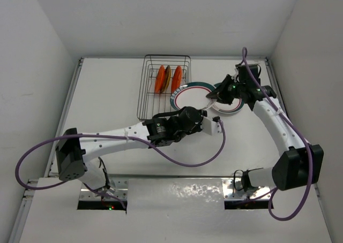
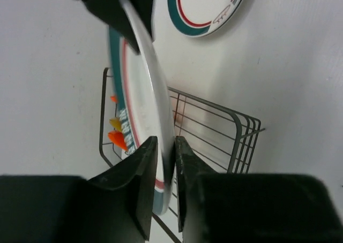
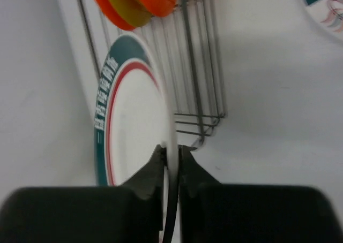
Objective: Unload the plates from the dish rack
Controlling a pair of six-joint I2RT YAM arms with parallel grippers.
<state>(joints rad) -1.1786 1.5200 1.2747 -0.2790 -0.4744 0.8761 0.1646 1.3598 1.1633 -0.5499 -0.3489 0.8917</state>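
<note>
Inside the left end effector (image 2: 166,144), the plate's (image 2: 142,104) rim partly hides.

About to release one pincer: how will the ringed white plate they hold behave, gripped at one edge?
The ringed white plate is probably rigid but breakable. Its smooth rim looks slippery, and the left pincer pinches only its edge, so it may pivot or slide.

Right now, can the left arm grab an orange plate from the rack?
Probably not yet: the left gripper is shut on the white plate, which the right gripper pinches too. Otherwise nothing covers the orange plates in the dish rack.
</note>
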